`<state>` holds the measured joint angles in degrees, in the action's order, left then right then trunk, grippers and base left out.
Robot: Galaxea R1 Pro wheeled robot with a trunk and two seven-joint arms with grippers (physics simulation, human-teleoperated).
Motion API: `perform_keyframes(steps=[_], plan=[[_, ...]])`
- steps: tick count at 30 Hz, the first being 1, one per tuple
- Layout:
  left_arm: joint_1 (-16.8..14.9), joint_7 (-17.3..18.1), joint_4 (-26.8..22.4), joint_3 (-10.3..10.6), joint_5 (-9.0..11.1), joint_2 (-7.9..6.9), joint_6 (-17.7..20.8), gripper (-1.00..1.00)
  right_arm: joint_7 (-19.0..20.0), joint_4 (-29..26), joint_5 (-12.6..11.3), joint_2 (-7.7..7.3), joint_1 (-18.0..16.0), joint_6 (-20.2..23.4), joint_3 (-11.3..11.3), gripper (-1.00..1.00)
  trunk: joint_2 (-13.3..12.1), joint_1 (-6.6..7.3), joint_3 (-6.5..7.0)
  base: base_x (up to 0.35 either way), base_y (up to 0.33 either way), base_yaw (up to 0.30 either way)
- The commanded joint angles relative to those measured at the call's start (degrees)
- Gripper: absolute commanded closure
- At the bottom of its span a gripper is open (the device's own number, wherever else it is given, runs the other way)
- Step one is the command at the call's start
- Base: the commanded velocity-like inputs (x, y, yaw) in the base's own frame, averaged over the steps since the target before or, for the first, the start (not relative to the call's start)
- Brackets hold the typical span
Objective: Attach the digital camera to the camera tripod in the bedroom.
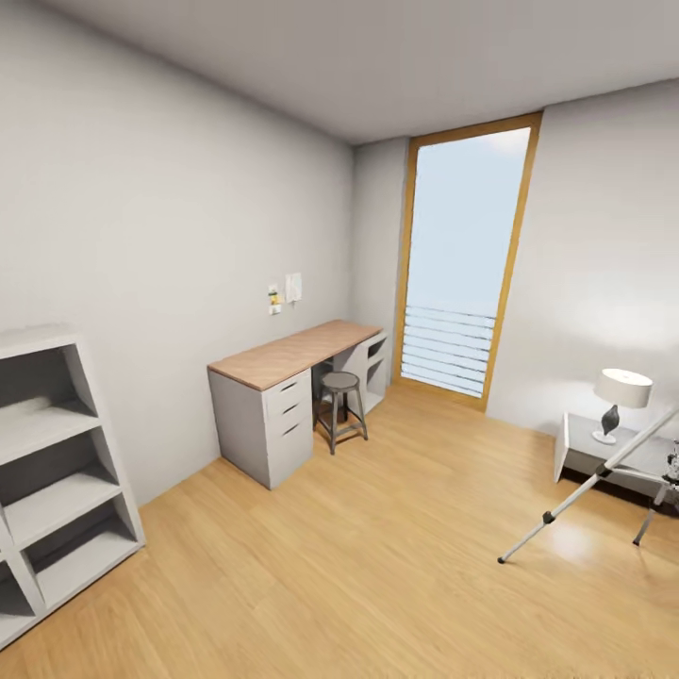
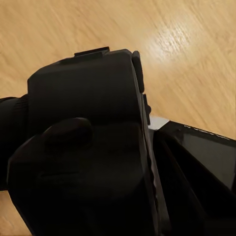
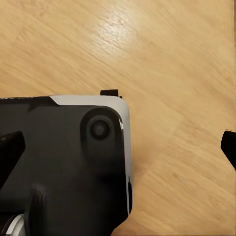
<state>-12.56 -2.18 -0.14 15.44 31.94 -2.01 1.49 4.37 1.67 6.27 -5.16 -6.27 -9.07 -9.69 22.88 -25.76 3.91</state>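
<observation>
The head view shows the bedroom with its wood floor [image 1: 377,566], a desk [image 1: 292,354] with a stool [image 1: 340,405] on the left wall, and white shelves [image 1: 57,471]. The camera tripod [image 1: 589,483] stands at the right edge, beside a low table [image 1: 604,453] with a lamp [image 1: 621,398]. In the left wrist view a black body hides the fingers; in the right one the fingertips show wide apart, so the right gripper is open.
</observation>
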Motion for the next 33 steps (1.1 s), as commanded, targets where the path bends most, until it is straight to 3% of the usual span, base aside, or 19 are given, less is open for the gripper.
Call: perform_keyframes(steps=[1, 7, 22, 25, 30, 33], plan=[[0.0, -0.3, 0.0, 0.5, 0.4, 0.01, 0.0, 1.00, 0.1, 0.2, 0.6, -0.03, -0.1, -0.3, -0.5, -1.00, 0.0, -0.02, -0.02, 0.000, 0.000, -0.236], [0.0, -0.9, 0.0, 0.5, 0.4, 0.15, -3.1, 1.00, 0.1, 0.2, 0.6, -0.03, -0.1, -0.3, -0.5, -1.00, 0.0, -0.02, -0.02, 0.000, 0.000, -0.236], [0.0, -0.6, 0.0, 0.5, 0.4, 0.05, -3.7, 1.00, 0.1, 0.2, 0.6, -0.03, 0.0, -0.2, -0.5, -1.00, 0.0, -0.02, -0.02, 0.000, 0.000, -0.236], [0.0, 1.4, 0.0, 0.5, 0.4, -0.68, -3.3, 1.00, 0.1, 0.2, 0.6, -0.03, 0.0, -0.3, -0.5, -1.00, 0.0, -0.02, -0.02, 0.000, 0.000, -0.237], [0.0, 11.2, 0.0, 0.5, 0.6, -3.28, -2.5, 1.00, 0.1, 0.2, 0.6, -0.03, 0.0, -0.3, -0.5, -1.00, 0.0, -0.02, -0.02, 0.000, 0.000, -0.237], [0.0, 14.0, 0.1, 0.5, 0.6, -4.03, -2.2, 1.00, 0.1, 0.2, 0.6, -0.03, -0.1, -0.3, -0.5, -1.00, 0.0, -0.02, -0.02, 0.000, 0.000, -0.237]])
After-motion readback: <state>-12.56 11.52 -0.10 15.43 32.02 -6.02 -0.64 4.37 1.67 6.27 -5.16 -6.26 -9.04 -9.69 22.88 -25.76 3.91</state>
